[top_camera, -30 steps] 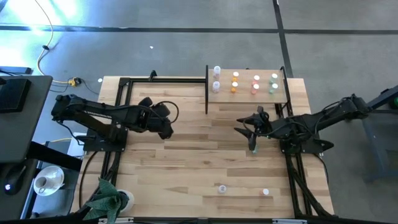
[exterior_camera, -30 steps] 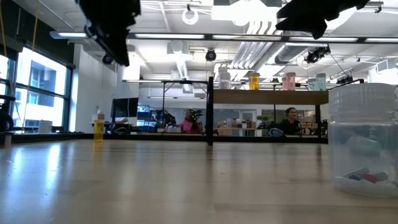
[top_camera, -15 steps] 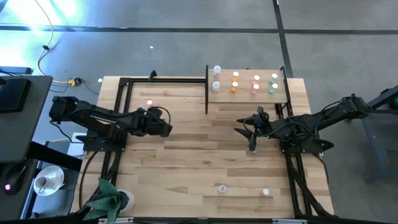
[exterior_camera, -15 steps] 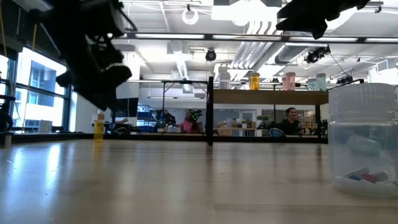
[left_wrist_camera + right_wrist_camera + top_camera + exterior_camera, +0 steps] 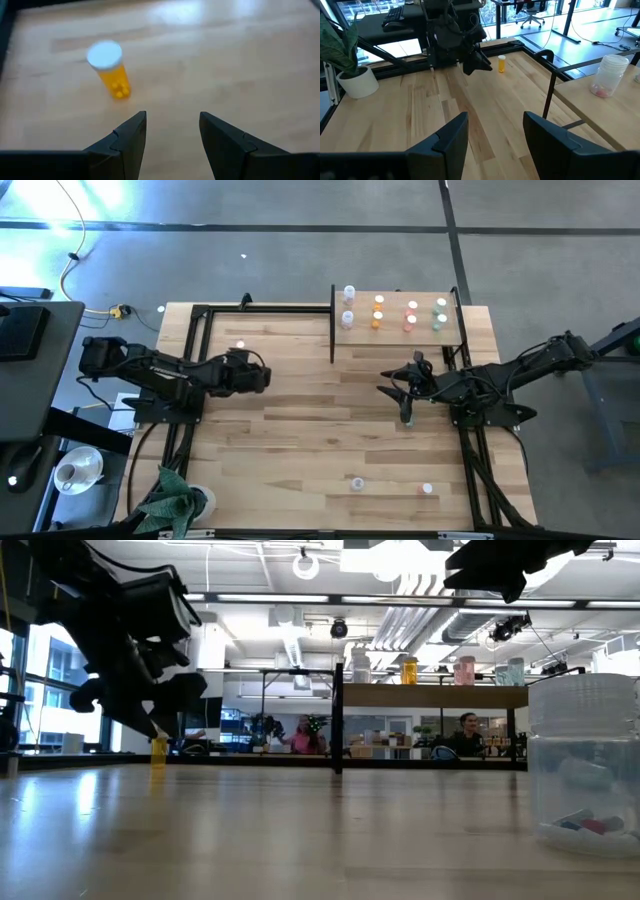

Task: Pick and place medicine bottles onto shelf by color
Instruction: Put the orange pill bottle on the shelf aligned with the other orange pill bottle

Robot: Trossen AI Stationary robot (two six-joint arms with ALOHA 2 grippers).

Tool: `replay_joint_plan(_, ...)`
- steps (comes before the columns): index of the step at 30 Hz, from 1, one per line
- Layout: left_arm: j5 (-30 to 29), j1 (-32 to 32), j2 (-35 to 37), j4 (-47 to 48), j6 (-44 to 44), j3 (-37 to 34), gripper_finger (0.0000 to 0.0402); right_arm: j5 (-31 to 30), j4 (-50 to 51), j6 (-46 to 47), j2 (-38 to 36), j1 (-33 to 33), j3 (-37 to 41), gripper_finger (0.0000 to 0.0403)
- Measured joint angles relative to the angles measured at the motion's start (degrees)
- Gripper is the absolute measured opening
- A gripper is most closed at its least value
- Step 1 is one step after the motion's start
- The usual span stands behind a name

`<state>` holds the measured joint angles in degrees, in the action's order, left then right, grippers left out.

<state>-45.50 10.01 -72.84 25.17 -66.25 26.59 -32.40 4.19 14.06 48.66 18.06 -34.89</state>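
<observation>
An orange bottle with a white cap (image 5: 240, 347) stands upright on the tabletop at the far left; it also shows in the left wrist view (image 5: 110, 75) and the low view (image 5: 158, 750). My left gripper (image 5: 262, 377) is open and empty, low over the table, just on the near side of that bottle; in the left wrist view my left gripper (image 5: 172, 132) has the bottle ahead of it. My right gripper (image 5: 388, 388) is open and empty, raised at mid table; my right gripper (image 5: 495, 130) faces the left arm. The shelf (image 5: 400, 330) at the far right carries clear-white, orange, pink and green bottles.
Two small bottles (image 5: 357, 482) (image 5: 427, 489) stand near the table's near edge; one of them looms close in the low view (image 5: 585, 765). Black posts (image 5: 332, 325) edge the shelf. A black frame (image 5: 200, 320) runs along the table's left side. People sit in the room behind.
My left gripper has come down from high above the table to just over it, ending close beside the orange bottle, and has tipped as it went. The bottle has stayed where it was. My right arm has kept still.
</observation>
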Motion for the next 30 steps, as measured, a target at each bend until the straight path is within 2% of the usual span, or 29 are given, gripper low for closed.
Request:
replay_joint_plan(4,-3.30,1.31,0.00,-0.47,-0.82,0.00,0.0172,0.00,0.00,0.00,0.00,0.00,0.01,0.0181)
replay_joint_plan(8,-3.54,2.62,0.00,-0.70,0.25,0.00,0.0172,0.00,0.13,0.00,0.00,0.00,0.01,0.0181)
replay_joint_plan(20,4.23,7.48,0.00,-1.12,-0.97,0.00,0.0172,0.00,0.31,0.00,0.00,-0.02,0.02,0.0181)
replay_joint_plan(24,7.38,7.71,0.00,-1.05,1.77,0.48,0.0172,0.01,0.31,0.00,0.00,-0.02,0.02,0.0181)
replay_joint_plan(30,7.73,6.39,-0.02,-0.44,7.60,4.84,0.0172,0.02,0.31,0.00,0.00,-0.02,0.02,0.0181)
